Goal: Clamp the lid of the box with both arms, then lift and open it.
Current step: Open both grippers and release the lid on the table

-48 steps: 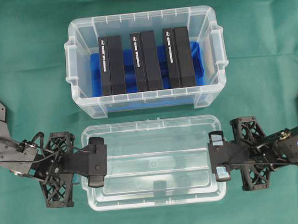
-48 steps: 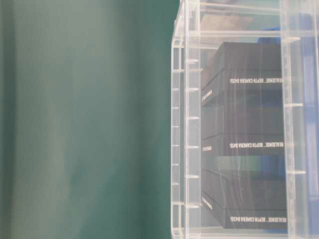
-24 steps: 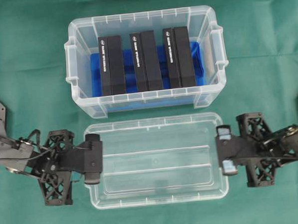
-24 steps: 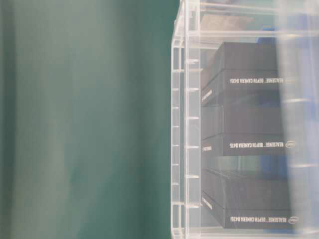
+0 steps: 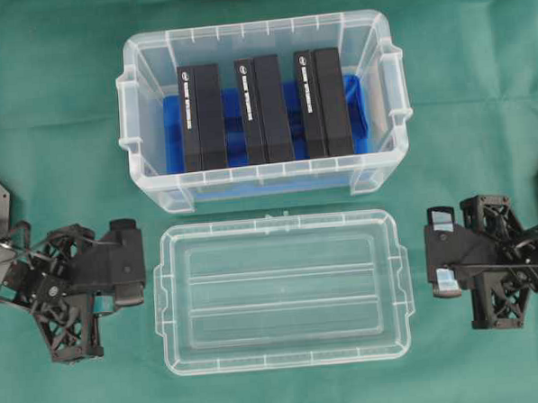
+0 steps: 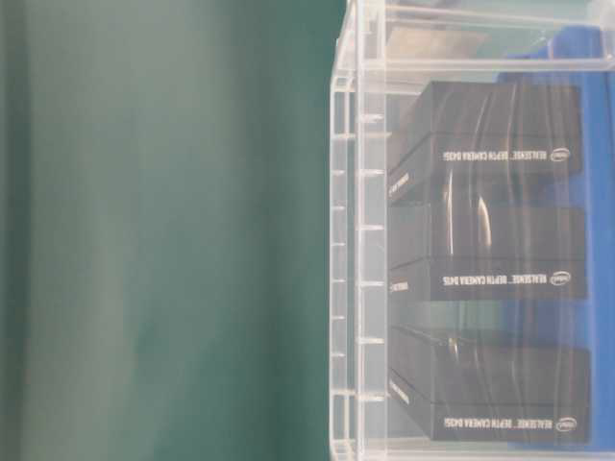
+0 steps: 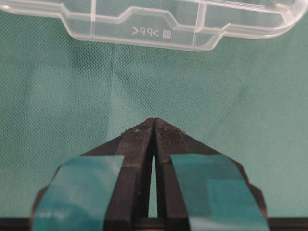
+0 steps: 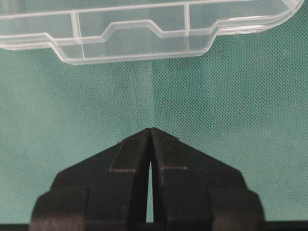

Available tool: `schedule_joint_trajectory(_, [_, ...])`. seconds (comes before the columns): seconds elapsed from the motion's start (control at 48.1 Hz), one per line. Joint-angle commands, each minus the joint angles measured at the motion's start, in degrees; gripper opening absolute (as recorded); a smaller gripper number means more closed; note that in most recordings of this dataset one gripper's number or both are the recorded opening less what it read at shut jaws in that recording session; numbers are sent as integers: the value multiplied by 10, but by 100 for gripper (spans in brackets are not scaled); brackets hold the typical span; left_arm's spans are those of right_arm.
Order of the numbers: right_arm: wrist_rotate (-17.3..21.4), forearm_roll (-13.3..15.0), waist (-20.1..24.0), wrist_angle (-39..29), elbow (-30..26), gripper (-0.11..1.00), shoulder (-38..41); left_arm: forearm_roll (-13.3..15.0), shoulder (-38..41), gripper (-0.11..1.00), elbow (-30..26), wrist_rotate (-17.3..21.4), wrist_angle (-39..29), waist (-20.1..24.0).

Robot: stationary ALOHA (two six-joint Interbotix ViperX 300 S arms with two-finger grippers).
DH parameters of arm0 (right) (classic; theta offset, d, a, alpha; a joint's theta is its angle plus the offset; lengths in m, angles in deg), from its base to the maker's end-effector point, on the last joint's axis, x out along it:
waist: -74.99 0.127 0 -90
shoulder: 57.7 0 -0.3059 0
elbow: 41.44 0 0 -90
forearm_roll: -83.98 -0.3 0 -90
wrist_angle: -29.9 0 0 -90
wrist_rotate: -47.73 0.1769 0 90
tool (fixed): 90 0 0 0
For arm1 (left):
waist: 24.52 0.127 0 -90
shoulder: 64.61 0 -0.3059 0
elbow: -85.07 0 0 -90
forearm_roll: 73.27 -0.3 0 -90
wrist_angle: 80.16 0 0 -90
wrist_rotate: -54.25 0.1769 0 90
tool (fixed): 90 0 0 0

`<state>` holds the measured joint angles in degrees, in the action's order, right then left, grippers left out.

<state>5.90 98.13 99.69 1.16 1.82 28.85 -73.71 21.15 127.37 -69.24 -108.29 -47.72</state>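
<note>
Two grippers off load: left gripper (image 5: pixel 132 263) and right gripper (image 5: pixel 441 253) flank lid (image 5: pixel 280 291) at short ends, clear of it, tips pressed together on nothing. Lid lies flat on green cloth counter (image 5: pixel 58 131), just in front of box (image 5: pixel 266 179); box uncovered, so opening judged complete. Lid: clear rigid plastic, rounded corners, raised rim, two lengthwise ribs. Box: deep clear tub, blue liner, three black packs (image 5: pixel 261 109) upright. Cloth fine-meshed.

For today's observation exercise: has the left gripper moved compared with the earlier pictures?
Yes. The left gripper has pulled back leftward off the lid, away from the box.
</note>
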Motion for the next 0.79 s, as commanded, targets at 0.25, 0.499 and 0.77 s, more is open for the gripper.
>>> schedule_joint_trajectory(0.25, [-3,4,1,-10,-28,1,-13,-2,-14,1,-17,2,-1,-3])
schedule_joint_trajectory(0.499, [-4,17,1,-116,-84,1,-43,-7,-42,1,-63,5,-69,-3])
schedule_joint_trajectory(0.77, [-4,20,3,-231,-142,1,-86,-17,-83,1,-149,5,-184,-3])
